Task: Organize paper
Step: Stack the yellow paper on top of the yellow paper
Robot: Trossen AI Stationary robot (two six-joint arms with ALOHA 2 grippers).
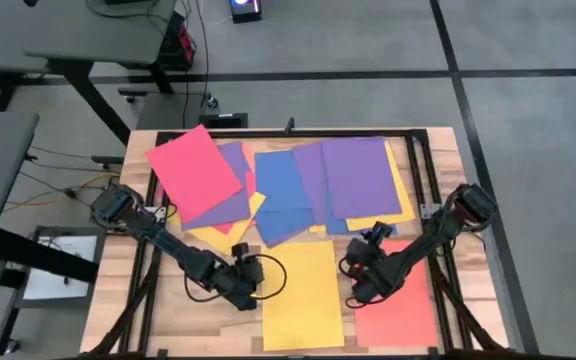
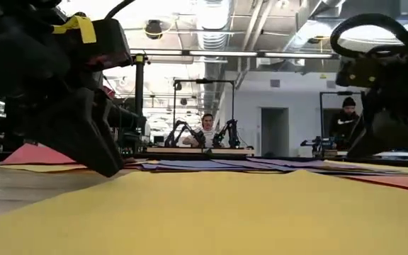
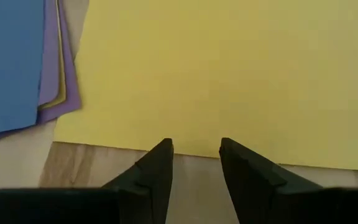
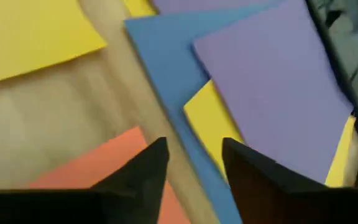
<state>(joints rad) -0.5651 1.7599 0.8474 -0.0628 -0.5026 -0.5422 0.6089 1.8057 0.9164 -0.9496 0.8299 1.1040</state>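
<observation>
Yellow sheet point(image 1: 303, 293): flat on the counter's point(image 1: 108, 310) near half, nearest item. My left pincer point(image 1: 249, 285) sits at its left edge, prongs apart, holding nothing. Orange sheet point(image 1: 400, 308): flat just right of it (my right pincer point(image 1: 360, 268) above its corner, prongs apart, empty). Red point(image 1: 194, 165), blue point(image 1: 280, 190) and purple point(image 1: 359, 176) sheets: overlapping heap at the far half.

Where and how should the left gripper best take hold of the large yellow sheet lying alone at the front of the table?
Probably by the edge nearest the left gripper, approached low from that side: the large yellow paper sheet lies flat on the wooden table, and that edge sits free just ahead of the open fingers.
</observation>
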